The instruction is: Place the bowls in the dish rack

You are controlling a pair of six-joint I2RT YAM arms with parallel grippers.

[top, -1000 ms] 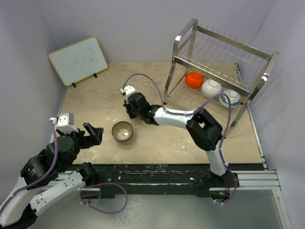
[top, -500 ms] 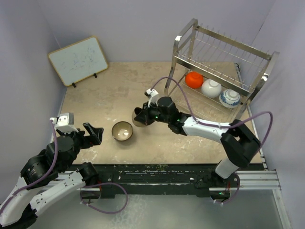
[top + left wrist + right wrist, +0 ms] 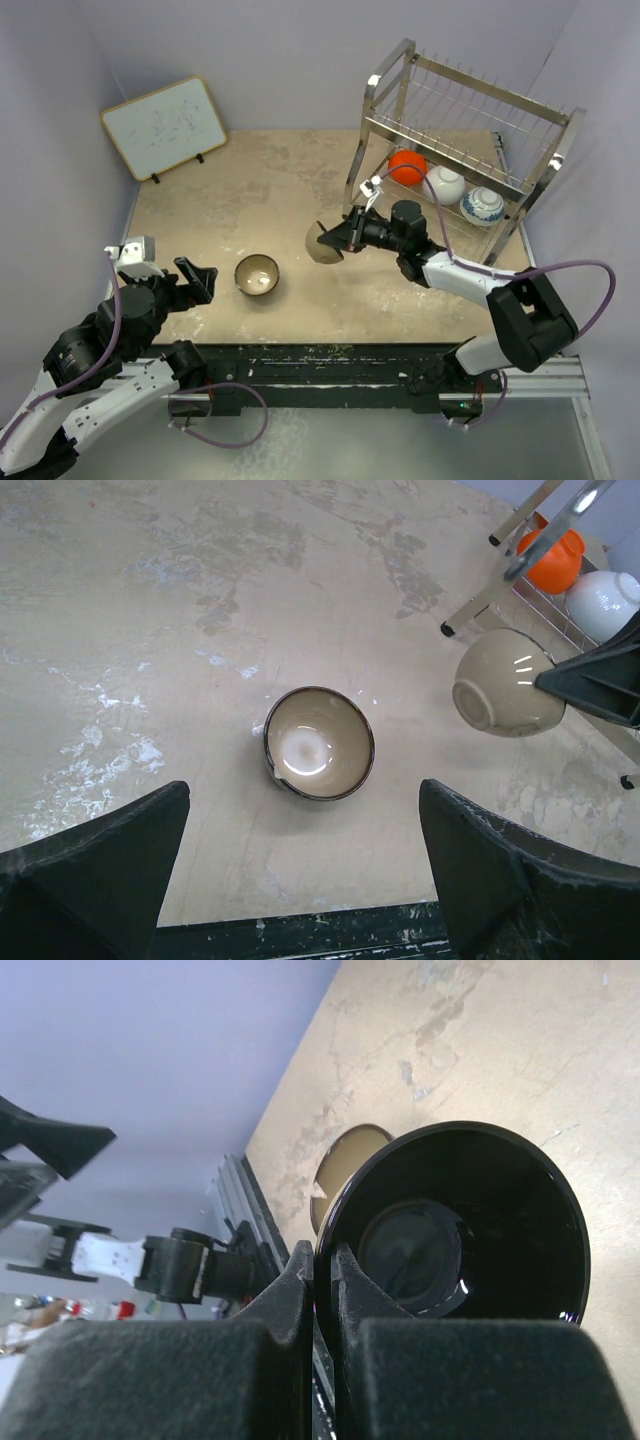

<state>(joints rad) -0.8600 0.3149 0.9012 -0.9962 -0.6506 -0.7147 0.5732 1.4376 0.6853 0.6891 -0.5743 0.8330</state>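
Note:
My right gripper [image 3: 341, 238] [image 3: 322, 1260] is shut on the rim of a bowl [image 3: 324, 243] [image 3: 505, 695] [image 3: 460, 1225] that is tan outside and glossy black inside. It holds the bowl tipped on its side above the table, just left of the dish rack [image 3: 465, 130]. On the rack's lower tier sit an orange-red bowl [image 3: 407, 167] [image 3: 553, 560], a white bowl [image 3: 443, 184] [image 3: 605, 598] and a blue-and-white bowl [image 3: 482, 205]. A brown bowl with a pale inside [image 3: 257, 274] [image 3: 319, 742] stands upright on the table. My left gripper [image 3: 200, 275] [image 3: 320, 880] is open, high above the table and to the left of it.
A wood-framed whiteboard [image 3: 163, 126] leans at the back left corner. The rack's front leg [image 3: 480, 605] stands close behind the held bowl. The table's dark front rail [image 3: 340, 360] runs along the near edge.
My right arm has swung right, from the middle of the table toward the rack, carrying the black-lined bowl. The left arm and the brown bowl have stayed put.

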